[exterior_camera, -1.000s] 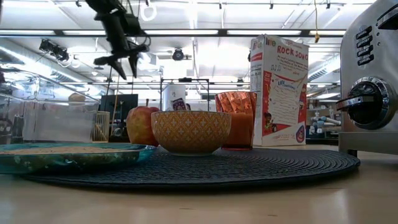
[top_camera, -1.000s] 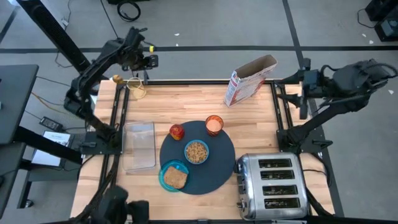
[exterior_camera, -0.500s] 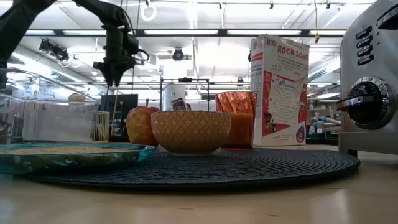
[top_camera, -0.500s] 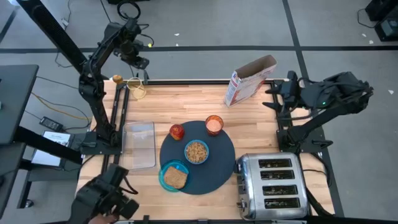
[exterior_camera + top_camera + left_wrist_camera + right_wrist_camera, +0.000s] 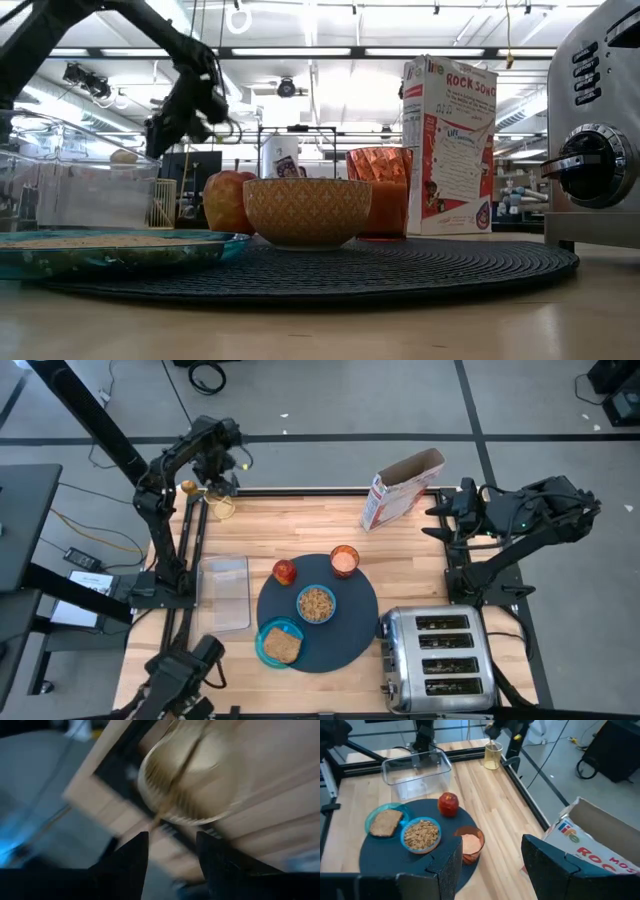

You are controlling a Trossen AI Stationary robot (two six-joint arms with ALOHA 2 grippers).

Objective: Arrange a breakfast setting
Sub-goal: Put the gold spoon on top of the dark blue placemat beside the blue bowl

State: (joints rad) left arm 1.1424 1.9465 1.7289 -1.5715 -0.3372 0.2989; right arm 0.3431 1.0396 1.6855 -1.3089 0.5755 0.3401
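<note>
At the frame's bottom edge the chrome toaster (image 5: 437, 660) sits lower right. Left of it my dark-grey mat (image 5: 355, 615) carries the teal plate (image 5: 266, 647) with toast (image 5: 283, 648), the cereal bowl (image 5: 316, 604), apple (image 5: 285, 571) and orange cup (image 5: 344, 560). Upper left, my left tool (image 5: 216, 478) hovers, fingers apart and empty, over a glass (image 5: 224, 507) holding the gold spoon (image 5: 203, 489). My right tool (image 5: 443, 515) waits mid-right, fingers apart.

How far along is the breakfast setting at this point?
Done: bowl, plate with toast, cup and apple sit on the mat. In hand: left hand, open, hovers over the utensil holder. Left: placing a spoon. Right hand waits, empty.
</note>
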